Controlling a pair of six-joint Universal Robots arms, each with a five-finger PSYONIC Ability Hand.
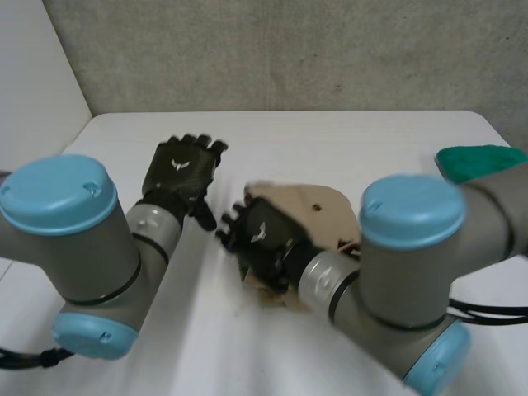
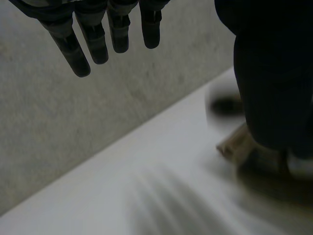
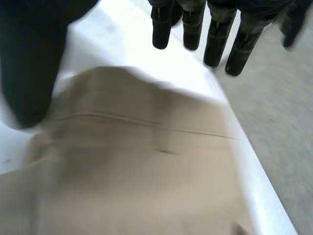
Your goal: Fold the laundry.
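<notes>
Your right arm nearest, right hand straight-fingered over beige cloth, gripping nothing, left hand spread open above white table.

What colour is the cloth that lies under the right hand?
The cloth is plain beige, with one seam; the right wrist view shows it best.
</notes>
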